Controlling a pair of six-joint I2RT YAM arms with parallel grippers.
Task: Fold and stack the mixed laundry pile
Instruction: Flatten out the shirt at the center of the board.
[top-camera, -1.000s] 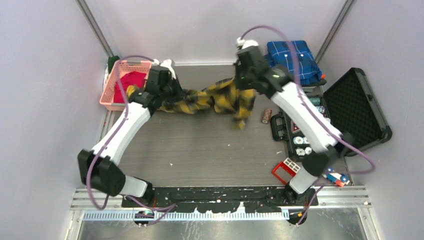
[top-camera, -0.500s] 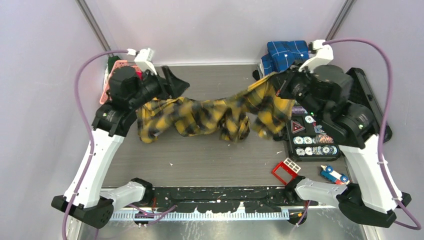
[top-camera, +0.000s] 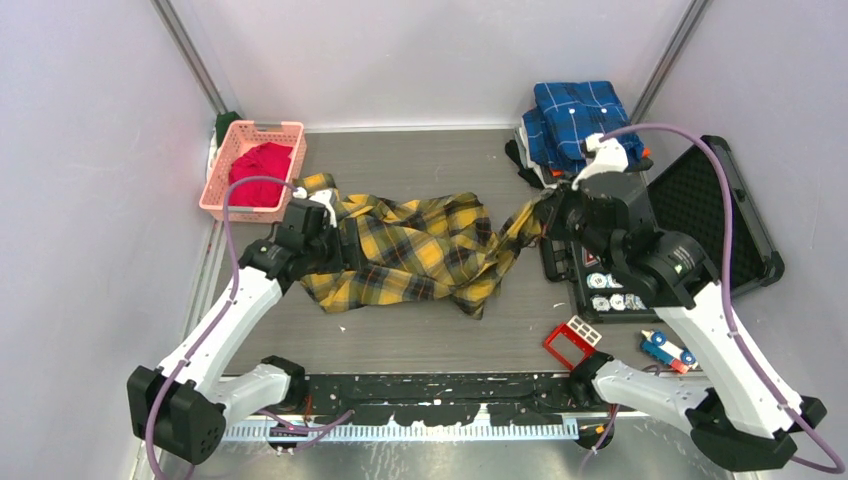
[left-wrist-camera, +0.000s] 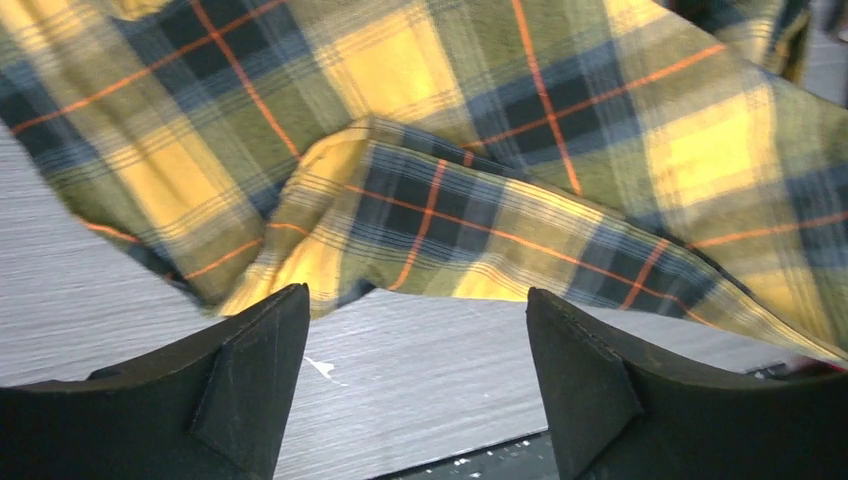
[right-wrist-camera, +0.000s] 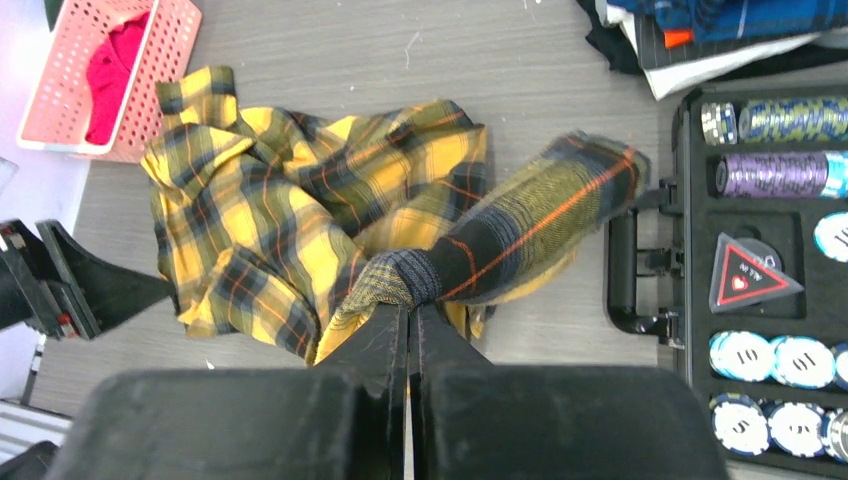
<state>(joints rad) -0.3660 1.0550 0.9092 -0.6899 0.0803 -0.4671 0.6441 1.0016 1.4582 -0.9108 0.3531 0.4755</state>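
right hand (right-wrist-camera: 408, 305) clamped tight on a twisted rope of sleeve from the yellow plaid shirt (top-camera: 420, 250); the rest of it sprawls away to that hand's left, crumpled on the grey bench (top-camera: 400, 330); left hand (left-wrist-camera: 420, 340) gaping wide, nothing between its fingers, hovering just off the shirt's near hem; red t-shirt (top-camera: 258, 165) bunched in the pink basket (top-camera: 213, 190), beyond the left hand; the danger: tug that twist and the whole soft, limp flannel drags instead of flattening, or catches the open chip case (right-wrist-camera: 690, 230) just right of the grip
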